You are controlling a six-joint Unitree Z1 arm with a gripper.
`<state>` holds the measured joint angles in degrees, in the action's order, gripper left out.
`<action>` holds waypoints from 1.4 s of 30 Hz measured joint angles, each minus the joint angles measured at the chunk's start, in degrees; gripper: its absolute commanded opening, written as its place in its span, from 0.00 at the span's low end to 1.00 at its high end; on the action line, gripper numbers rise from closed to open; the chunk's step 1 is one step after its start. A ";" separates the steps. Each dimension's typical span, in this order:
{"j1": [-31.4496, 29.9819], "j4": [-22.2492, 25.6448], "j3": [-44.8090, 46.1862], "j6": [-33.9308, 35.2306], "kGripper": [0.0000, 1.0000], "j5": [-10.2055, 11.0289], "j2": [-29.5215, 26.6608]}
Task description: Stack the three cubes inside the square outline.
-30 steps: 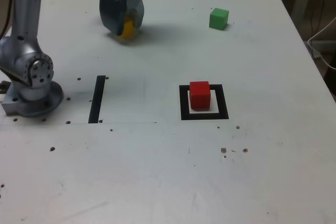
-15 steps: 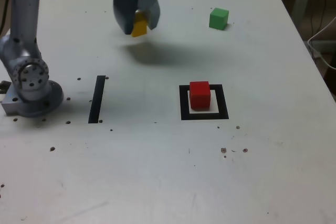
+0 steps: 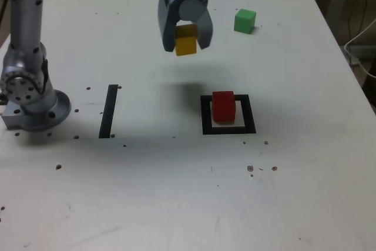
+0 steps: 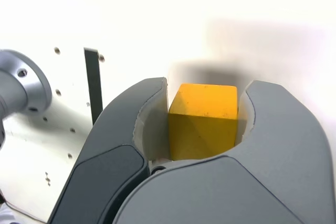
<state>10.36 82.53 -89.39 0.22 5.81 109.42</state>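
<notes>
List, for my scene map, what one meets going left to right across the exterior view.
Grey metal robot arm base → narrow black tape strip → small yellow cube held aloft in the jaws → small red cube inside the black square outline → small green cube.

Open white tabletop across most of the frame, few obstacles.

Upper centre taken by the dark grey gripper clamped on a small yellow cube, raised clear of the surface. Just right of centre, a small red cube inside the thick black square outline. Upper right, a lone small green cube. Left edge blocked by the silver arm base; flat narrow black strip beside it.
</notes>
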 measured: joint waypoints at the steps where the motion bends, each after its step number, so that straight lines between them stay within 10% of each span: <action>1: -1.44 0.61 -0.75 0.73 0.17 -0.27 0.17; 12: -11.69 2.16 -7.26 6.26 0.17 -2.65 3.78; 42: -13.80 -3.24 -4.91 8.21 0.20 -5.91 7.96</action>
<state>-3.44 79.29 -94.30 8.43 -0.11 117.37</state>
